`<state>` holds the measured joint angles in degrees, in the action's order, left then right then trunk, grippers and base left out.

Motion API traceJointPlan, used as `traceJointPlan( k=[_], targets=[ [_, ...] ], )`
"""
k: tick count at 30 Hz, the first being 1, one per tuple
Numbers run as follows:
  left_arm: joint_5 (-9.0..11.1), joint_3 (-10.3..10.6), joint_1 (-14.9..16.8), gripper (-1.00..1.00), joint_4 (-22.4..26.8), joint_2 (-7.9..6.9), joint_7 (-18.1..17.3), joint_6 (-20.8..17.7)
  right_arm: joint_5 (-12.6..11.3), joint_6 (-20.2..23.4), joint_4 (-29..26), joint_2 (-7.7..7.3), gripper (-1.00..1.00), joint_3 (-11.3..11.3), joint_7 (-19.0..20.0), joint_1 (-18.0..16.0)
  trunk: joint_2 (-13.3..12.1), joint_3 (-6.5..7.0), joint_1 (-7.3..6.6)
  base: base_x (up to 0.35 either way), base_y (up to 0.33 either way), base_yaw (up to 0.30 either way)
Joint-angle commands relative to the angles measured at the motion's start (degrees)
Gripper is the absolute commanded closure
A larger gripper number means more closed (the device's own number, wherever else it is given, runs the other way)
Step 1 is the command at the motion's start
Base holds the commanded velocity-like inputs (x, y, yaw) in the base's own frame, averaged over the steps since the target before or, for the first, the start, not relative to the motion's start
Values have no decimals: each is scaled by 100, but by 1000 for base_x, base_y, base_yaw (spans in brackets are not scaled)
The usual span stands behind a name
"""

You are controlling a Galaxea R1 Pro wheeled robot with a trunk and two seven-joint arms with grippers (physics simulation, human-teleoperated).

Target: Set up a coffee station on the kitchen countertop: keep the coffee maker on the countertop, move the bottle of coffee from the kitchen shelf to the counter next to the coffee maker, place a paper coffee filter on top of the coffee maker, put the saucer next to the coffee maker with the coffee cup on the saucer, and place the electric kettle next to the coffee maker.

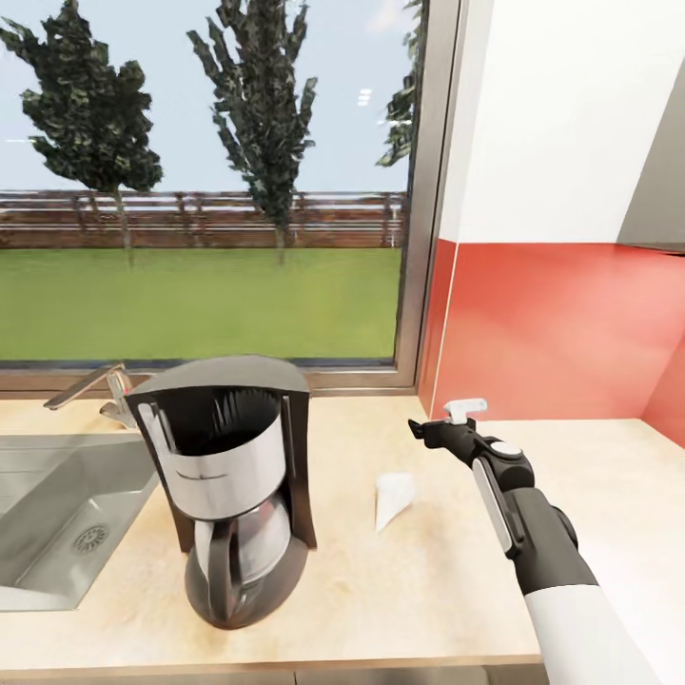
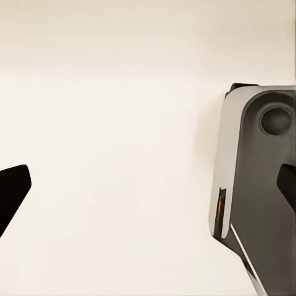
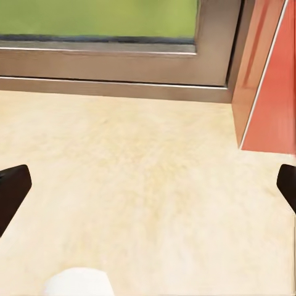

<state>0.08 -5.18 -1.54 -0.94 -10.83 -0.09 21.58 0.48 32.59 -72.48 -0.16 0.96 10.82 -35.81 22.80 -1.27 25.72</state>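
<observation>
The coffee maker (image 1: pixel 233 485) is seen standing on the counter (image 1: pixel 428 580), just right of the sink (image 1: pixel 57 514), its open basket facing up and its lid raised. 1 paper filter (image 1: pixel 392 497) is seen lying flat on the counter, right of the maker and apart from it.

The step in hand is judged to be the filter placement. The right gripper (image 1: pixel 447 419) is held above the counter, beyond the filter and nearer the window (image 1: pixel 200 181). Its fingers (image 3: pixel 12 191) are seen spread wide at both edges of the right wrist view, with nothing between them; the filter's white edge (image 3: pixel 79 285) is caught at that view's margin. The left gripper's fingers (image 2: pixel 12 191) are likewise spread, with nothing held, before a pale surface and a grey body that cannot be identified.

The filter's long axis is seen running roughly from the window side toward the counter's front edge, the wide end toward the window and the narrow tip toward the front.

The next move is judged to call for the right gripper to be drawn back over the filter and lowered. A flat sheet is judged hard to pinch, so an edge grasp may be needed.
</observation>
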Motion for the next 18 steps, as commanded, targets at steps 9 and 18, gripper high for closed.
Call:
traceJointPlan(
  k=[9,18],
  targets=[
    [1,-35,4,-100,-11,3,-5,23,-4,28,85,7,-100,1,16,-4,11,-11,6,210,-56,0],
    [1,-35,4,-100,-20,8,-8,21,-5,36,85,7,-100,3,15,-2,11,-11,6,11,0,0]
  ],
)
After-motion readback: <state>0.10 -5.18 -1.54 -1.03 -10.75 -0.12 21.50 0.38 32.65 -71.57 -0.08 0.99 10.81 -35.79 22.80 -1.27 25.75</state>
